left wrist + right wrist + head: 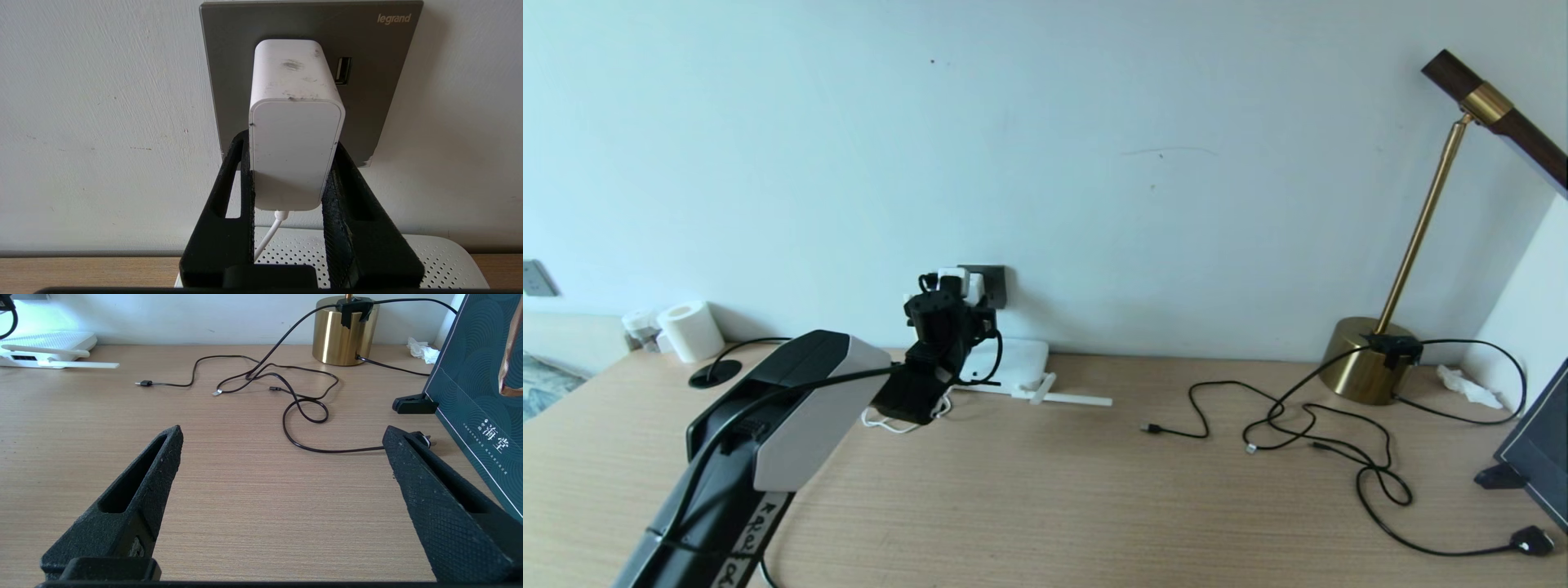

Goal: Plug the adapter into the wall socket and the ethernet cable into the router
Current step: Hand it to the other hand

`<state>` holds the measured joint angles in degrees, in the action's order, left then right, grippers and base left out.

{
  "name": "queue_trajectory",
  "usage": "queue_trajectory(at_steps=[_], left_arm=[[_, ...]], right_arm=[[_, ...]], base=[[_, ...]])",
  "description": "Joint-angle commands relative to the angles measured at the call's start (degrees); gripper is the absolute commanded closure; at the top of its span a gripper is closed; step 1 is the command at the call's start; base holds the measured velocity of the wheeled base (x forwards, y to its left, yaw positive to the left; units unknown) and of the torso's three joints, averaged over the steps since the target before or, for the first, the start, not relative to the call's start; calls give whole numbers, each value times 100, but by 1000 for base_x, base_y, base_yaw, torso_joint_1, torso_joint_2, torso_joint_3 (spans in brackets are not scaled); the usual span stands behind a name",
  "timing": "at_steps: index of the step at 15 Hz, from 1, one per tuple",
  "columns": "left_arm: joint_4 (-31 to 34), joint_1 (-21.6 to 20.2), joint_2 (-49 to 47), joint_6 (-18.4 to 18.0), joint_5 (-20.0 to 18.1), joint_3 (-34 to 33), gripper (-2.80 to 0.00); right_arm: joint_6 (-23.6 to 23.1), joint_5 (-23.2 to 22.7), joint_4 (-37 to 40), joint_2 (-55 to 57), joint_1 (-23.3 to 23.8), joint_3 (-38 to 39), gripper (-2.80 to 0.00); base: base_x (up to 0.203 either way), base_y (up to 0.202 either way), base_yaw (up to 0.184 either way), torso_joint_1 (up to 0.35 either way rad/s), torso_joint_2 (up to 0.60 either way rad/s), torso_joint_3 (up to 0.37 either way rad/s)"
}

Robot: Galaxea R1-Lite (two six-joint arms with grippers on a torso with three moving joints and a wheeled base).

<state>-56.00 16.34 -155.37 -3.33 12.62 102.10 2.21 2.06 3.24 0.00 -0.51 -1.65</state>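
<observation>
My left gripper [291, 143] is shut on the white adapter [296, 143], one black finger on each side of it. The adapter's front end sits against the dark grey wall socket [367, 102], and its thin white cord hangs down toward the router [441, 261]. From the head camera, the left gripper [952, 294] holds the adapter [960, 282] at the wall socket [995, 282], above the flat white router [1021, 363]. My right gripper [284, 433] hovers open over bare table, empty. The ethernet cable is out of view.
Thin black cords [1307, 425] with small tips sprawl across the right of the table by a brass lamp base [1364, 363]. A dark green board [1539, 449] stands at the right edge. A paper roll [690, 331] sits at the far left.
</observation>
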Motion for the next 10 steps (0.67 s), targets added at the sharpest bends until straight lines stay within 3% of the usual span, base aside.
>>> queue_trajectory(at_steps=[1, 10], left_arm=[[-30, -43, -33, -1, 12, 3, 0], [26, -60, -52, -4, 4, 56, 0]], right_arm=[[-1, -3, 1, 0, -2, -2, -280], [-1, 2, 1, 0, -2, -2, -280]], base=[[0, 0, 0, 0, 0, 0], [0, 0, 0, 0, 0, 0]])
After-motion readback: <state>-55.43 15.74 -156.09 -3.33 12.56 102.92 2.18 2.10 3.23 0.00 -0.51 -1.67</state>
